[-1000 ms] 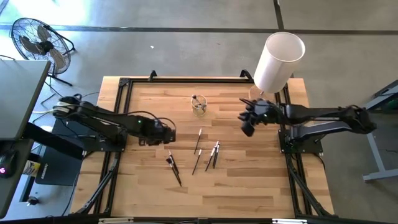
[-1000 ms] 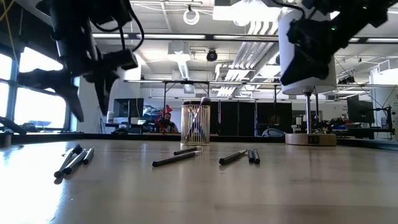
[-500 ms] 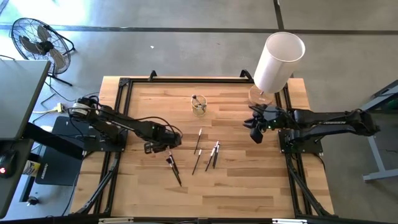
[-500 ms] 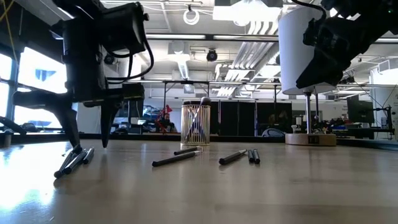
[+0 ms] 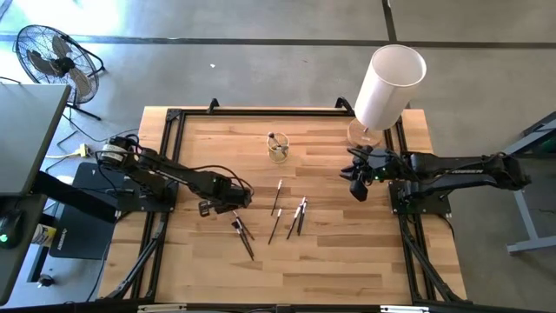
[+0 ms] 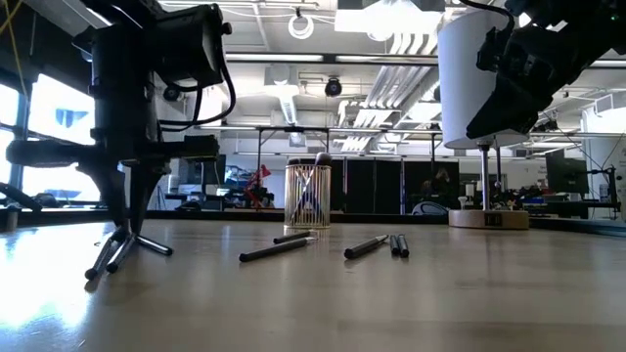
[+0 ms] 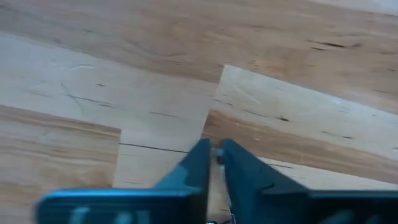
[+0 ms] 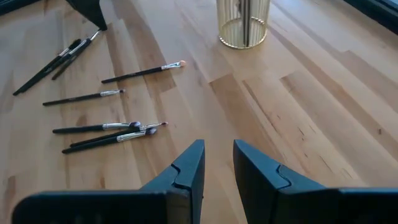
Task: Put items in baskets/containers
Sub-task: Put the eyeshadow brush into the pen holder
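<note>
Two thin dark brushes (image 5: 247, 243) lie on the wooden table near its left middle, and my left gripper (image 5: 233, 211) stands over their far ends, closing on one brush (image 6: 155, 245) that splays out from the other. Several more brushes (image 5: 287, 216) lie at the table's middle. The small clear cup (image 5: 278, 148) stands upright toward the far side with a brush inside it. My right gripper (image 5: 356, 187) hovers open above the table's right part, touching nothing. My left gripper is closing its two fingertips on the brush's far end (image 7: 217, 157). The fingers come from above and point down. The brush lies on the table.
A big white cylinder (image 5: 389, 87) stands on a round base at the far right corner. A black frame (image 5: 174, 117) runs along the table's edges. A fan (image 5: 52, 56) stands on the floor beyond the far left corner. Bare wood lies along the near edge.
My left gripper has moved down onto the left brushes, and is closing on one brush's far end. That brush has swung out from the other. My right gripper has drifted a little toward the table's right and near edges.
</note>
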Controlling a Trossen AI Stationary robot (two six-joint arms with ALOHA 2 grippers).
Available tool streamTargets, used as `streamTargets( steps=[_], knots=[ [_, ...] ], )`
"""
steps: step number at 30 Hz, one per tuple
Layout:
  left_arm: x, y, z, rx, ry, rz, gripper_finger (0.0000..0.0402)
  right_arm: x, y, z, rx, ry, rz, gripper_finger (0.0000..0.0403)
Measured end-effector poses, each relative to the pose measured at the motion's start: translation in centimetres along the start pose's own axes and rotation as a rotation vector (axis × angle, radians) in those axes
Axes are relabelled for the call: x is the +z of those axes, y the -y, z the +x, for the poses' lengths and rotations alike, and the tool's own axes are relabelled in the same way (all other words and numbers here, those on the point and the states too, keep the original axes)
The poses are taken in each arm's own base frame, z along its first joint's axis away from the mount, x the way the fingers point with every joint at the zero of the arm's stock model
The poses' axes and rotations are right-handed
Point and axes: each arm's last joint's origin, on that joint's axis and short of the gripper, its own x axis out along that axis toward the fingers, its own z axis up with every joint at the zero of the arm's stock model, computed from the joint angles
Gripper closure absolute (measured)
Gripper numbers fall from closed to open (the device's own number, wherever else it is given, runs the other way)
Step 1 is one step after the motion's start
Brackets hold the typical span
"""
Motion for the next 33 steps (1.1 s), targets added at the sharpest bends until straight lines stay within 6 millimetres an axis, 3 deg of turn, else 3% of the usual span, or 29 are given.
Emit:
streamTargets(
  steps=[12,33],
  knots=[
    [-0.1,0.6,-0.6,-0.015,0.054,0.035,0.04,0.0,-0.1,0.0,0.037,-0.013,0.009,0.0325],
    [-1.5,8.2,-9.8,-0.401,0.508,0.316,0.0401,-0.1,-0.1,0.0,0.033,-0.019,0.005,0.0325]
  ],
)
